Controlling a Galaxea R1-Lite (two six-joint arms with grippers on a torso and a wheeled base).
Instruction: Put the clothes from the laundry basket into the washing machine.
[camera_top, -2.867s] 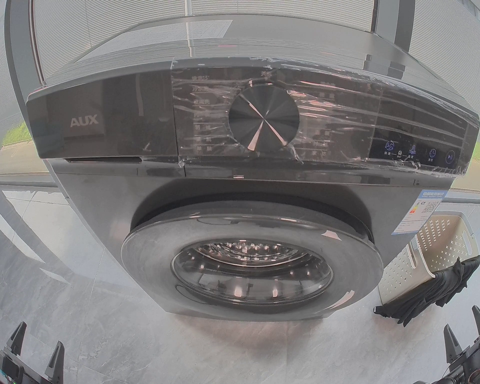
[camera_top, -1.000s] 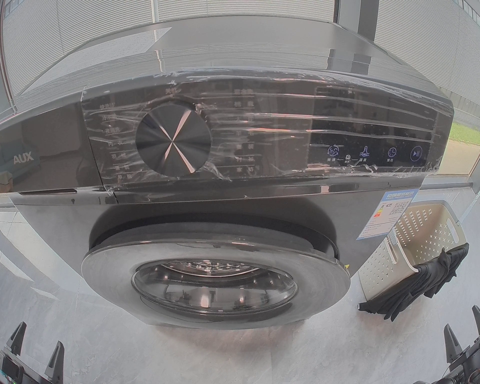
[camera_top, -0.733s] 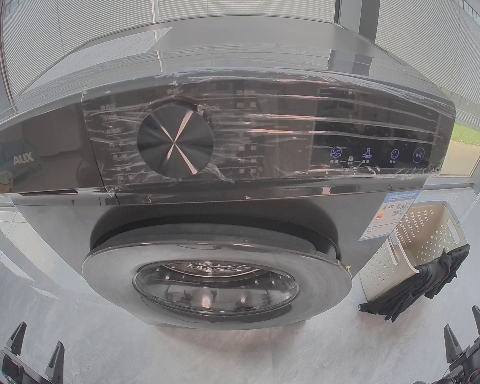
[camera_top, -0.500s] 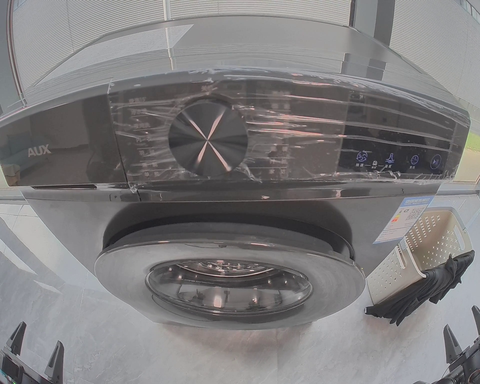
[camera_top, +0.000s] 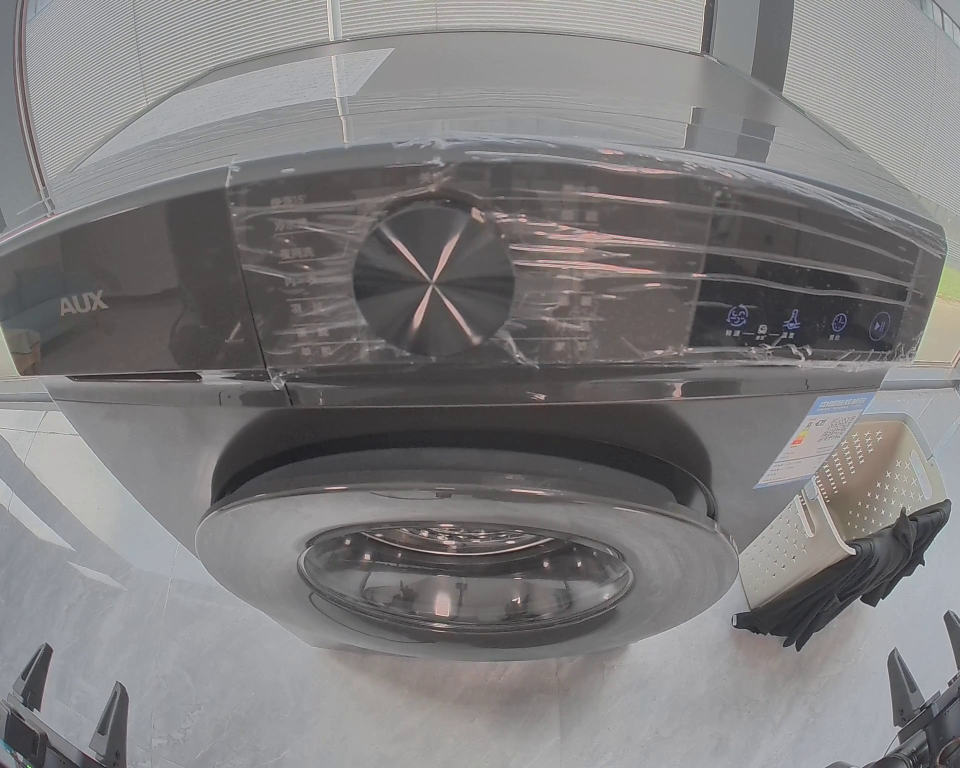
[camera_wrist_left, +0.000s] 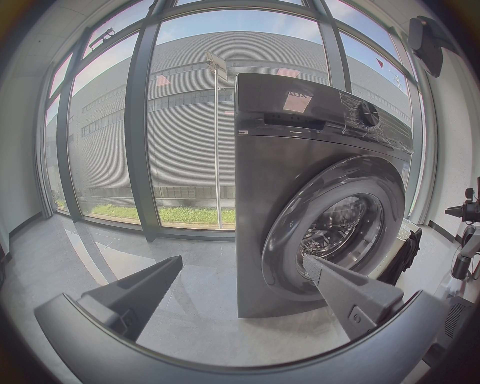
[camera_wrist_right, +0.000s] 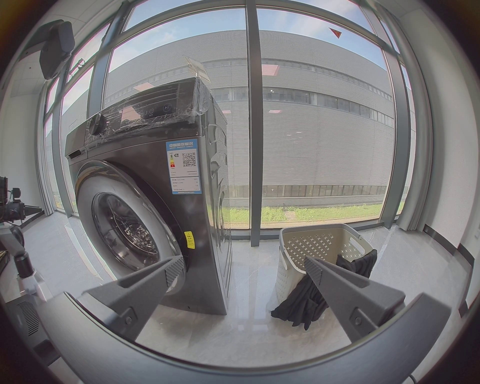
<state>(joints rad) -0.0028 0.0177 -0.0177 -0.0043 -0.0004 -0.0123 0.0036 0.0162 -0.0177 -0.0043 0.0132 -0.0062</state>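
- Clothes (camera_wrist_right: 300, 300) — dark, draped over the near rim of the basket (camera_wrist_right: 320, 245), tail spilling onto the floor (camera_top: 250, 650); ahead of the right gripper (camera_top: 922, 640) and slightly to its right, well apart from it.
- Basket pale and perforated, upright on the floor, beyond the right gripper and just beside the right flank of the washer (camera_top: 470, 420).
- Washer grey, front-loading, ahead of both grippers; round door (camera_top: 465, 575) shut, drum visible through the glass.
- Right gripper low above the floor, fingers spread wide, nothing between them, touching nothing.
- Left gripper (camera_top: 78, 672) low on the other side, well apart from clothes and basket, fingers likewise spread and bare; door ahead of it, toward its right.
- Knob (camera_top: 433, 278) on the control panel above the door, panel wrapped in crinkled clear film; label (camera_top: 820, 440) stuck at the front's right edge, on the basket side.
- Glossy grey tile underfoot, reflecting the washer.
- Windows (camera_wrist_right: 320, 125) — tall, behind washer and basket, far beyond both grippers, with a grey building and a strip of grass outside.
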